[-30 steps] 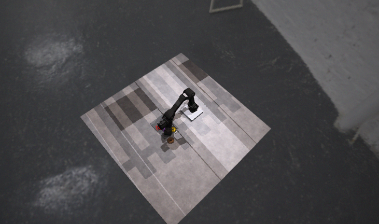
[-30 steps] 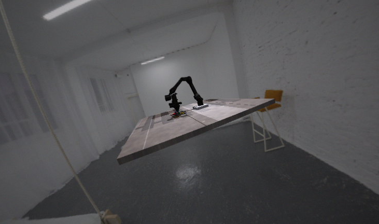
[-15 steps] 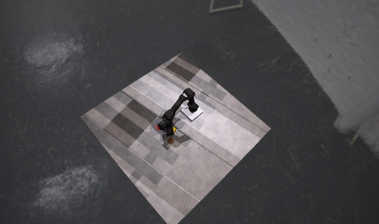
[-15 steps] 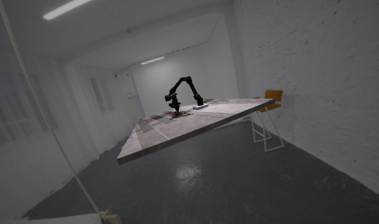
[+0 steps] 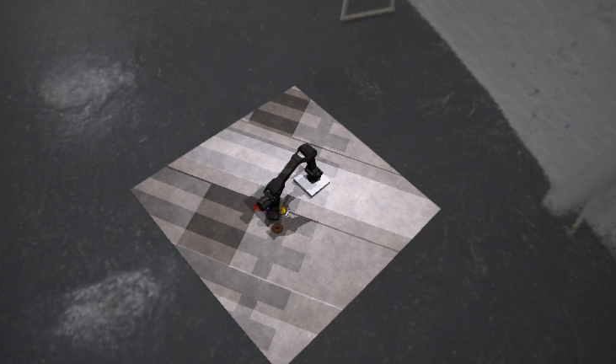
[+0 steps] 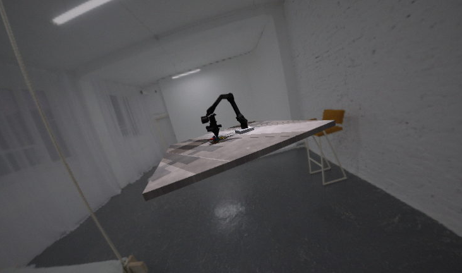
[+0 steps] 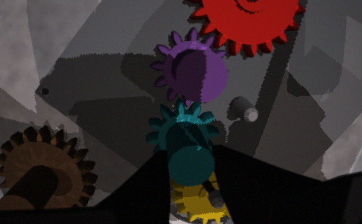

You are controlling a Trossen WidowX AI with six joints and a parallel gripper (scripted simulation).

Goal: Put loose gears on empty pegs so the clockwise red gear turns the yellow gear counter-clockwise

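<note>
Red gear (image 7: 254, 25) (alas) cut off.

In the wrist view, the teal gear (image 7: 183, 131) is filling the lower middle, the purple gear (image 7: 198, 70) blocking the way above it and the yellow gear (image 7: 199, 202) below. A bare peg (image 7: 249, 114) is jutting up right of centre. The brown gear (image 7: 42, 167) is obstructing the lower left; bare board (image 7: 94, 75) is leaving room at upper left.
</note>
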